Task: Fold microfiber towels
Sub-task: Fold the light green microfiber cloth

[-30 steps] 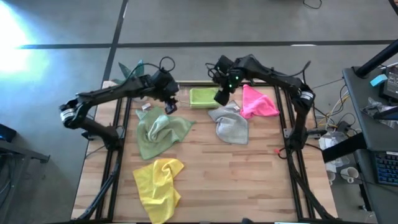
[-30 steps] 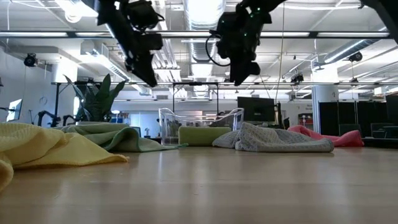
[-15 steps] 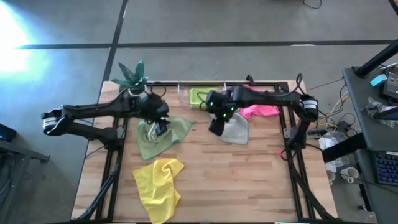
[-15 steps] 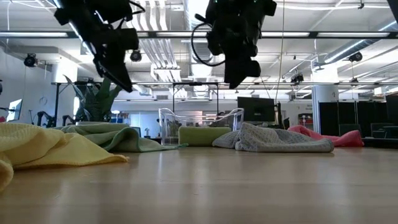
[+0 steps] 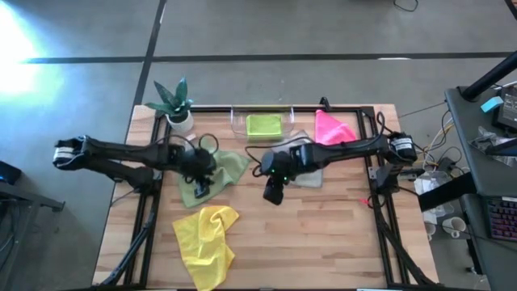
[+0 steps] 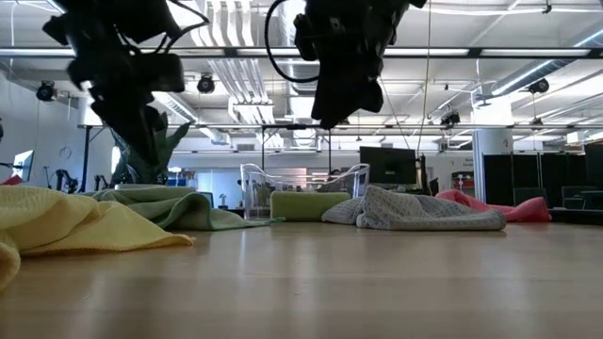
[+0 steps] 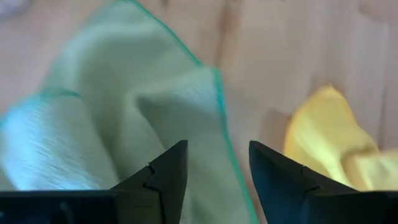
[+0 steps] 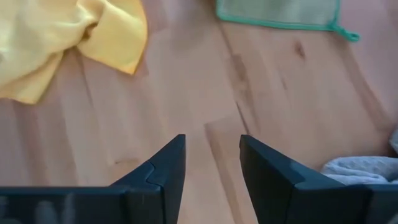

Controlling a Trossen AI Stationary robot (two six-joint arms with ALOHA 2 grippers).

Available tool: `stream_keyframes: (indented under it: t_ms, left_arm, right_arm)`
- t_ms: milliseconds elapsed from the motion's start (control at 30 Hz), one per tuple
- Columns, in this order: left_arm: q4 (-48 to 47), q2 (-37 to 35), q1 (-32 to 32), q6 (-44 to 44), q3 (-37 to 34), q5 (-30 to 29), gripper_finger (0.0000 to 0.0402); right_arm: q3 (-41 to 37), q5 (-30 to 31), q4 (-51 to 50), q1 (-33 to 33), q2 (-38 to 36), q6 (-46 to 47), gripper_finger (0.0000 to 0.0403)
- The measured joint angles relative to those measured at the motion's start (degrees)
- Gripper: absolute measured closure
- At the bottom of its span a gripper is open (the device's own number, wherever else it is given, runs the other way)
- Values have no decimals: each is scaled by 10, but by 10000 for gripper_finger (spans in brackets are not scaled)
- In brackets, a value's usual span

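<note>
Both arms are swung forward from the counter's back: the left tool [image 5: 199, 188], fingers apart and empty, is held over the sage towel [image 5: 212, 171]; the right tool [image 5: 271, 194], likewise parted, is poised over bare counter [image 5: 323, 234] beside the grey towel [image 5: 310, 173].

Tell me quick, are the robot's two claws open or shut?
Left gripper: open, empty, above the sage green towel.
Right gripper: open, empty, over bare table.

Five towels on the table: the yellow towel [image 5: 205, 242] lies crumpled at the near edge, the sage green towel [image 5: 230, 167] rumpled mid-left, the grey towel [image 5: 309, 175] bunched centre, the pink towel [image 5: 330, 129] behind it, the lime green towel [image 5: 263, 125] folded flat at the back
</note>
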Motion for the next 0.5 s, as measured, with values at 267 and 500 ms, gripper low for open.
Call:
stream_keyframes:
  t_ms: [267,500]
  left_arm:
    - [-72,5,-114,-36,12,-12,247]
    - [-191,22,-205,-139,47,-15,247]
  right_arm:
    - [-6,11,0,6,0,-3,263]
    - [-6,21,0,-1,0,-76,264]
